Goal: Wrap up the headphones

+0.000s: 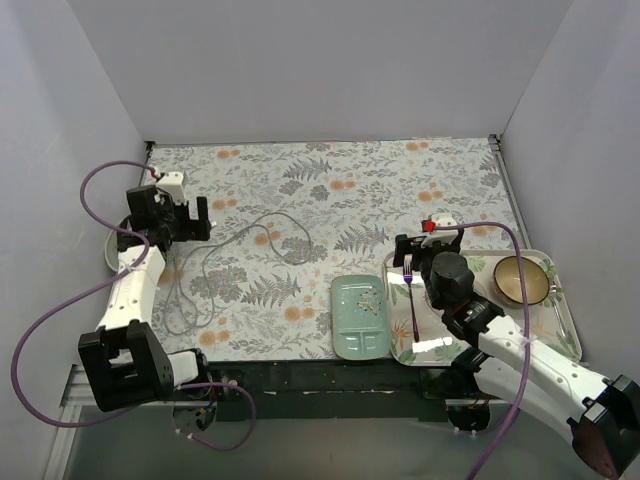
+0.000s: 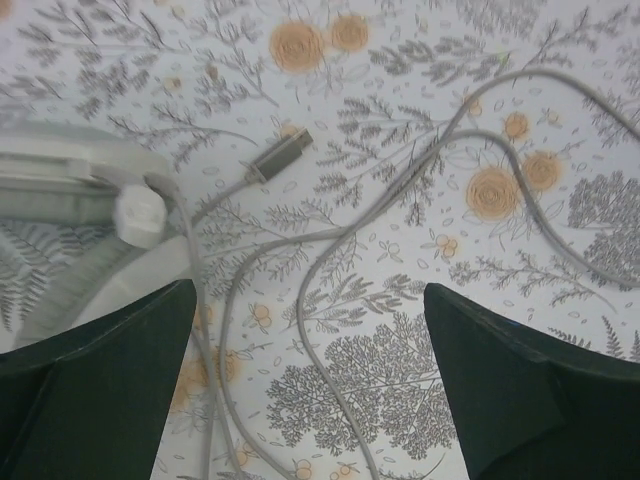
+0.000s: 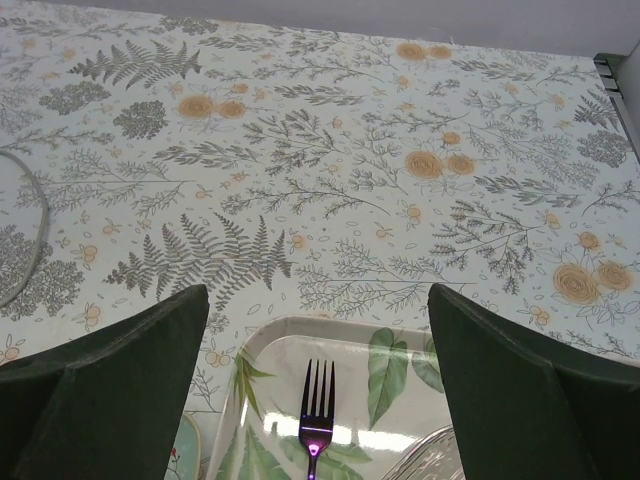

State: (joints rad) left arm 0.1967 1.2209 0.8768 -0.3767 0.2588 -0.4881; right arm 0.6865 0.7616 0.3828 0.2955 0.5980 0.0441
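Observation:
The headphones (image 1: 113,252) lie at the table's left edge, mostly hidden under my left arm. In the left wrist view their white headband and grey ear cup (image 2: 70,190) fill the left side. The thin grey cord (image 1: 250,233) runs loose in loops over the cloth, and its small plug (image 2: 280,157) lies free beside the headphones. My left gripper (image 1: 188,222) hovers open and empty above the cord loops (image 2: 330,330), just right of the headphones. My right gripper (image 1: 418,250) is open and empty above the tray's far left corner.
A leaf-print tray (image 1: 560,310) at the front right holds a purple fork (image 1: 412,292) and a tan bowl (image 1: 522,278). A pale green plate (image 1: 360,315) lies left of the tray. Grey walls enclose the table. The fork (image 3: 315,415) shows between my right fingers.

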